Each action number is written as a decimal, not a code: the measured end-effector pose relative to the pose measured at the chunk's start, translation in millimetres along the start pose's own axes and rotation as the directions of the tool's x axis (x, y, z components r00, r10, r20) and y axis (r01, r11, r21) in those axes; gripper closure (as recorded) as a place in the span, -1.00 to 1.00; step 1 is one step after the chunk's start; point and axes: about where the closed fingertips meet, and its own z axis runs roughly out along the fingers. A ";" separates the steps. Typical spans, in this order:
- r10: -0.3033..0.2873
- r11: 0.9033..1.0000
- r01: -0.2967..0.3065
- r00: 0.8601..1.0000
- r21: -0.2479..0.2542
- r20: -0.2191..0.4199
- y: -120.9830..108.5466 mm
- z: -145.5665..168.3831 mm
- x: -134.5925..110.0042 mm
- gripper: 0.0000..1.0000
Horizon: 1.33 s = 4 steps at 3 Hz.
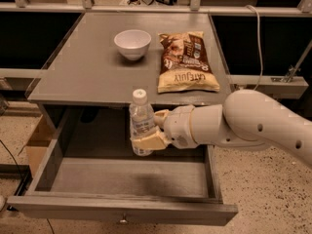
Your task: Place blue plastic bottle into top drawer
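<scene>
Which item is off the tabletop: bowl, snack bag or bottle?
The blue plastic bottle, upright in the gripper over the top drawer; the others rest on the tabletop.

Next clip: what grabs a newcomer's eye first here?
The big white arm reaches in from the right, its gripper shut on the blue plastic bottle, held upright over the open top drawer. Behind, on the table, a white bowl sits left of a brown chip bag.
</scene>
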 end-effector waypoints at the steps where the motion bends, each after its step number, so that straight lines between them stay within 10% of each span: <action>1: 0.009 1.000 -0.009 1.000 0.011 -0.008 -2.3 1.6 12.7 1.00; 4: 0.069 0.998 -0.069 0.998 -0.004 -0.015 1.5 13.6 41.7 1.00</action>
